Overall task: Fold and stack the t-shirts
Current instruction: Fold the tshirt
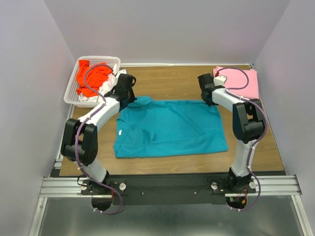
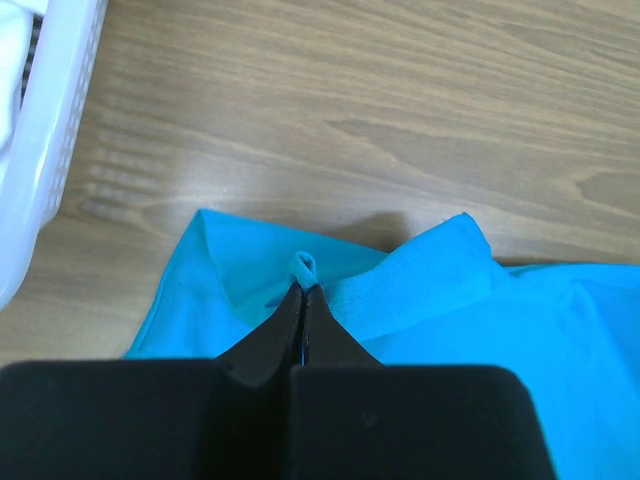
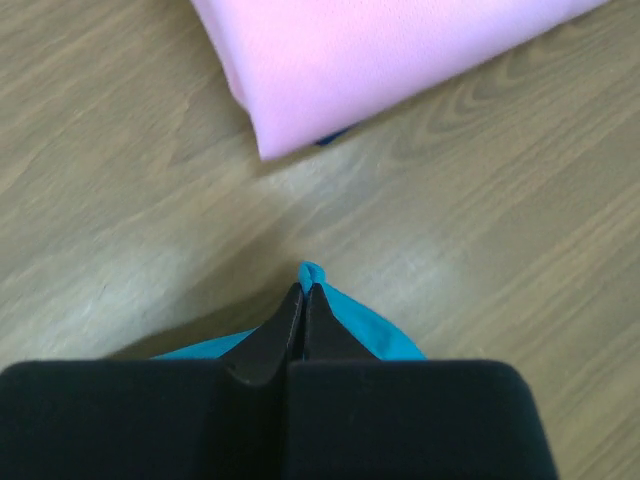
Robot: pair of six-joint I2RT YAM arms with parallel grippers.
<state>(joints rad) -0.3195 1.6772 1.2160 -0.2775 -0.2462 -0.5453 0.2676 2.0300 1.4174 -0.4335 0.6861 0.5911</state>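
Left end effector (image 2: 303, 289), right end effector (image 3: 305, 289) pinch teal shirt (image 1: 172, 129); basket (image 1: 98, 58) holds orange shirt (image 1: 98, 76), white shirt (image 1: 87, 99).

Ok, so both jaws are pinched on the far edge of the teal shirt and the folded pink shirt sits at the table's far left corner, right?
Not quite. The top external view shows the folded pink shirt at the far right corner of the table; the white basket holds the far left. Both jaws are indeed pinched on the far edge of the teal shirt.
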